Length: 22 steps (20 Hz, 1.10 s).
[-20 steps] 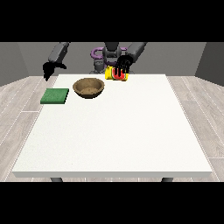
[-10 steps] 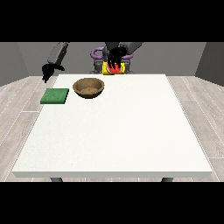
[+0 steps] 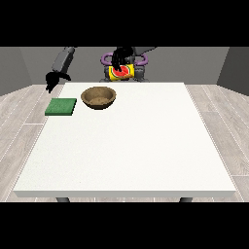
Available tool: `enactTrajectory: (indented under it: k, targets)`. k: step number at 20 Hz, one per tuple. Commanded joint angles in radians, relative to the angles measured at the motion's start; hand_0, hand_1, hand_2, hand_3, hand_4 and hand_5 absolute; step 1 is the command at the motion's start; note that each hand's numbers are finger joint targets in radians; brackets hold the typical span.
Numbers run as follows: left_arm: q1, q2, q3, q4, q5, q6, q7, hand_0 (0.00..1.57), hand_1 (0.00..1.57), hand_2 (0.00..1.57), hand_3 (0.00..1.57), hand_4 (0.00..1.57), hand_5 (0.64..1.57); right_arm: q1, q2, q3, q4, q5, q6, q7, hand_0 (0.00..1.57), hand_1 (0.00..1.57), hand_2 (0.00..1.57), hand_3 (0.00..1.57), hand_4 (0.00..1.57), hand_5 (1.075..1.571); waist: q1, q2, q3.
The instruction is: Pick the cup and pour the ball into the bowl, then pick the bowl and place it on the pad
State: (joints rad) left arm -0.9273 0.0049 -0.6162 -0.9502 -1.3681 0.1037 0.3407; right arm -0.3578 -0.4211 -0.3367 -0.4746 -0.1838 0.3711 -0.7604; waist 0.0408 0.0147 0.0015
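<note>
A yellow and red cup (image 3: 122,72) hangs tilted above the table's far edge, held by the hand at the view's right (image 3: 119,58), whose fingers curl round it. Down and to the left of the cup stands a brown wooden bowl (image 3: 98,97). No ball shows. The green pad (image 3: 61,106) lies flat left of the bowl. Off the table's far left corner, the hand at the view's left (image 3: 51,79) hangs holding nothing.
The white table (image 3: 131,146) stretches wide toward the camera with bare surface in front of the bowl and pad. The robot's body (image 3: 127,63) stands behind the far edge.
The cup has been lifted off the table, carried left toward the bowl and tilted. The arm at the view's left has stayed about where it was.
</note>
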Motion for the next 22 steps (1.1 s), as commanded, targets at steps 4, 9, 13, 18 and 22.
enactTrajectory:
  k: [4, 9, 13, 18, 22]
  targets:
    - [-0.001, 0.03, -0.093, -0.003, -0.1, -0.109, -0.08, 0.38, 0.38, 1.57, 1.57, 0.96, 1.571, -0.004, 0.0, -0.004, -0.001, -0.01, 0.026, -0.04, 0.0, 0.0, 0.15, 0.28, 0.43, 1.529, -0.005, 0.017, -0.0002]
    - [-0.003, 0.03, -0.077, -0.023, -0.148, -0.166, -0.104, 1.46, 1.46, 1.57, 1.57, 1.13, 1.538, 0.0, -0.04, 0.007, -0.011, -0.021, 0.076, 0.041, 0.0, 0.0, 0.22, 0.33, 0.43, 1.526, -0.042, -0.04, -0.0011]
    - [-0.007, 0.036, -0.003, -0.076, -0.157, -0.165, -0.125, 1.26, 1.26, 1.57, 1.57, 1.04, 1.56, -0.001, -0.007, 0.024, -0.004, -0.015, 0.07, 0.036, 0.0, 0.0, 0.16, 0.28, 0.69, 1.548, -0.008, -0.006, -0.001]
    - [0.042, 0.097, 0.185, -0.2, 0.029, -0.082, -0.153, 0.0, 0.0, 1.57, 1.57, 0.88, 1.55, 0.041, -0.037, -0.006, 0.045, -0.042, 0.067, 0.098, 0.0, 0.0, 0.35, 0.28, 0.7, 1.562, 0.11, -0.041, -0.0023]
    - [0.265, 0.181, 0.31, -0.199, 0.19, 0.11, -0.254, 1.52, 1.52, 1.57, 1.57, 0.87, 1.514, 0.081, -0.061, -0.03, 0.007, -0.069, 0.096, 0.054, 0.0, 0.0, 0.35, 0.28, 0.7, 1.562, 0.128, 0.043, -0.007]
